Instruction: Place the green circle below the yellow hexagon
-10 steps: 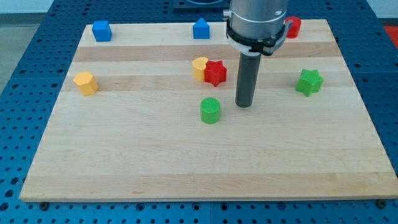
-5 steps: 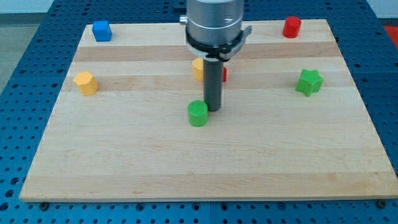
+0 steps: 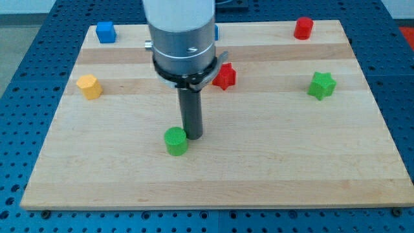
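The green circle lies on the wooden board, left of centre and toward the view's bottom. My tip touches its upper right side. The yellow hexagon sits near the board's left edge, well up and to the left of the green circle.
A red star lies just right of the arm's body. A green star is at the right. A red block is at the top right, a blue block at the top left. The arm's body hides the top middle.
My tip has moved left and toward the view's bottom, pushing the green circle the same way. The arm's body now hides the yellow block beside the red star.
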Controlling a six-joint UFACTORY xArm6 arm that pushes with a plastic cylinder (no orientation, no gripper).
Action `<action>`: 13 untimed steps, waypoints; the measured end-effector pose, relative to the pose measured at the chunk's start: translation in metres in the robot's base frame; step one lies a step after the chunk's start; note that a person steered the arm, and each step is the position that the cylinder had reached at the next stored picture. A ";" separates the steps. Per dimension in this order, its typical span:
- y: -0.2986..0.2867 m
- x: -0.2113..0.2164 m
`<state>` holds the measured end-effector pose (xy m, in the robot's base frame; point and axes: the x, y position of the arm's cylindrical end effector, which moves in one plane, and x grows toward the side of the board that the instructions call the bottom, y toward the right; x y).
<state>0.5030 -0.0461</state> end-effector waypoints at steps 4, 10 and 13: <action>-0.038 0.011; -0.082 0.029; -0.126 0.067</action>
<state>0.5698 -0.1719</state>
